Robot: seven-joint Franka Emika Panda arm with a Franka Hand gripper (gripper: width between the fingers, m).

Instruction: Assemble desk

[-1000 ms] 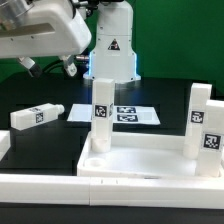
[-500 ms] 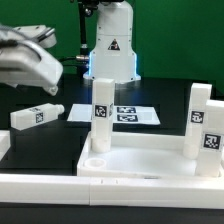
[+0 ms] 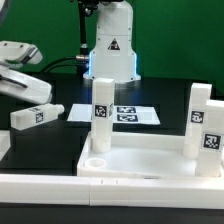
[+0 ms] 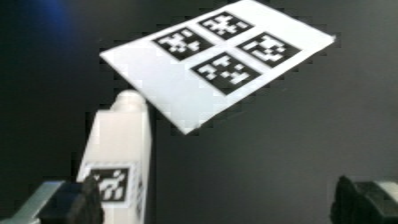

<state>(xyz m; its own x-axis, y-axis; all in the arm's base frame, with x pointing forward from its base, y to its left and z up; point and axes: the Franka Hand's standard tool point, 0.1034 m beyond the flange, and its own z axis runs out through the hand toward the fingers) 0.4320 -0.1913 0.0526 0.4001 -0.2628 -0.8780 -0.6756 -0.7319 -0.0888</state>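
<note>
The desk's large white panel lies flat at the front. One tagged leg stands upright at its far corner on the exterior view's left, and two more legs stand at its right side. A loose tagged leg lies on the black table at the exterior view's left. My gripper hangs just above that leg, open. In the wrist view the loose leg lies close inside one finger of the gripper, with wide empty space to the other finger.
The marker board lies flat behind the panel, beside the loose leg's far end. The white robot pedestal stands at the back. A long white bar runs along the front edge.
The arm has swung to the exterior view's left and come down toward the loose leg. The jaws have stayed open, and no part has moved.
</note>
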